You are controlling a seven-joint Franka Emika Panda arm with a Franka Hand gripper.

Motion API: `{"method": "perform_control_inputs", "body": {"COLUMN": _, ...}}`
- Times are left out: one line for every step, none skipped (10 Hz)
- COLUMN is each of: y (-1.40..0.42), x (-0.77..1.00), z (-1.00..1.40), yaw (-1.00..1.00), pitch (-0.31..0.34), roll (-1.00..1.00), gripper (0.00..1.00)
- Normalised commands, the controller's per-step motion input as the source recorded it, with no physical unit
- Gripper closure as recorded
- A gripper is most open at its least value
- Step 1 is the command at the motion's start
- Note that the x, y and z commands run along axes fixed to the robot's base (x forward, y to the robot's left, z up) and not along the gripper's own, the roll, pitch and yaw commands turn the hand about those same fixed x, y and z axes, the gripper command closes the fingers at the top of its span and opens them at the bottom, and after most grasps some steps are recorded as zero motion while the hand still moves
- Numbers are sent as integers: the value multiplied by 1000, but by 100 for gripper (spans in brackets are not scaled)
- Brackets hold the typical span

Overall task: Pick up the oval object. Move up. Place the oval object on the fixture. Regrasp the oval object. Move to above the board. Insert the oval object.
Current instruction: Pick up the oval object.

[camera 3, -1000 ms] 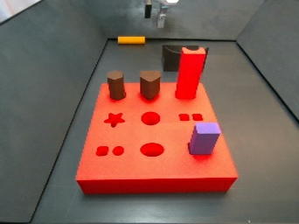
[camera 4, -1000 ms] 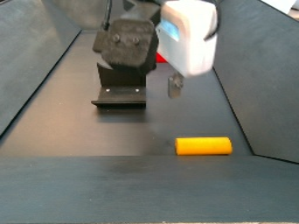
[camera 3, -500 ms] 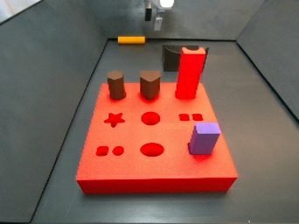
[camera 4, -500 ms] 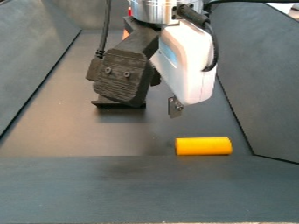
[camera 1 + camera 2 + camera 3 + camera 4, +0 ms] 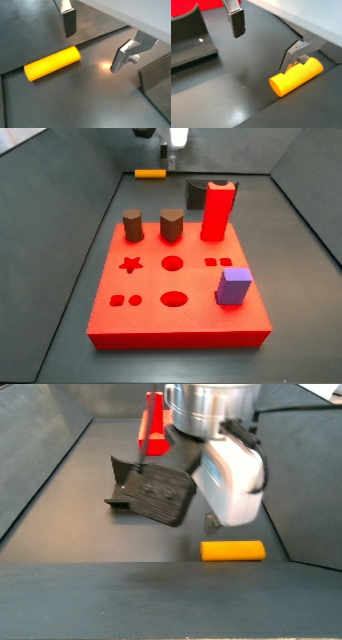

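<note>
Hand (image 5: 93, 37) hangs with flat silver plates spread, empty, above the smooth round-ended oval object (image 5: 52, 63).

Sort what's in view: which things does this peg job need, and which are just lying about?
Needed:
- yellow-orange oval peg, lying on the floor
- flat red board
- dark L-shaped fixture
- gripper, open above the peg

Lying about:
- two brown pegs
- purple block
- tall red block
</note>
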Motion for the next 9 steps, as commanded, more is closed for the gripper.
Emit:
{"method": "perform_control_inputs", "body": {"y": 94, "x": -209, "z": -423, "yaw": 0, "pitch": -363, "roll": -193, "gripper": 0}}
{"method": "perform_control_inputs", "body": {"y": 117, "x": -149, "z": -340, "yaw": -11, "pitch": -363, "roll": -246, "gripper": 0}}
{"method": "perform_control_inputs", "body": {"y": 94, "x": -11, "z": -346, "yaw": -114, "pitch": -326, "roll": -267, "gripper": 0}}
{"method": "perform_control_inputs", "body": {"y": 97, "x": 0, "z": -280, "yaw": -129, "pitch": -331, "roll": -313, "gripper": 0}}
{"method": "perform_control_inputs", "body": {"y": 106, "x": 0, "z": -151, "yaw": -123, "pitch": -354, "roll": -383, "gripper": 0}}
{"method": "perform_control_inputs", "body": {"y": 114, "x": 0, "z": -71, "yaw": -106, "pitch": -363, "roll": -431, "gripper": 0}}
{"method": "perform_control_inputs", "body": {"y": 131, "x": 0, "z": -63, "yaw": -97, "pitch": -357, "roll": -434, "gripper": 0}}
{"method": "perform_control_inputs", "body": {"y": 149, "x": 0, "z": -43, "yaw": -77, "pitch": -354, "roll": -450, "gripper": 0}}
{"method": "perform_control_inputs", "body": {"y": 157, "x": -14, "z": 0, "yaw": -91, "pitch": -371, "roll": -479, "gripper": 0}}
